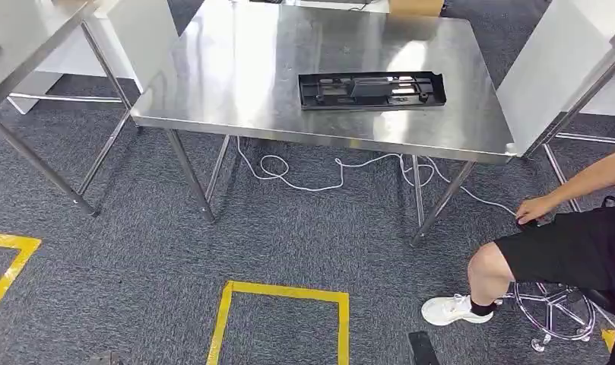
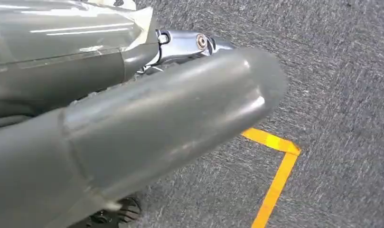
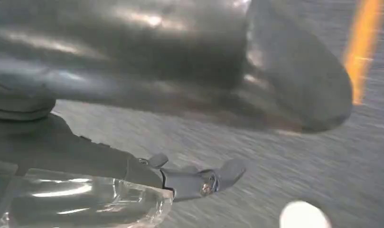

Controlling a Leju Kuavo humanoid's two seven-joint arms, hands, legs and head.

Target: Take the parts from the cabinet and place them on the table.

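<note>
No text, label or number can be read anywhere (all views checked).

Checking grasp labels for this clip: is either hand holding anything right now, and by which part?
Nothing is held. The left hand and right hand hang over grey carpet; the black plastic part lies on the steel table.

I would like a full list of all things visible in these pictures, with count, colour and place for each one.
steel table: one, silver, centre, standing on the carpet
plastic part: one, black, flat on the steel table, toward its right side
cable: one, white, on the carpet under the steel table
second table: one, silver, far left
floor tape: several yellow outlines on the grey carpet
seated person: one, black shorts, white shoe, on a stool at right
left hand: grey, hanging above the carpet, empty
right hand: grey, blurred, above the carpet
</note>
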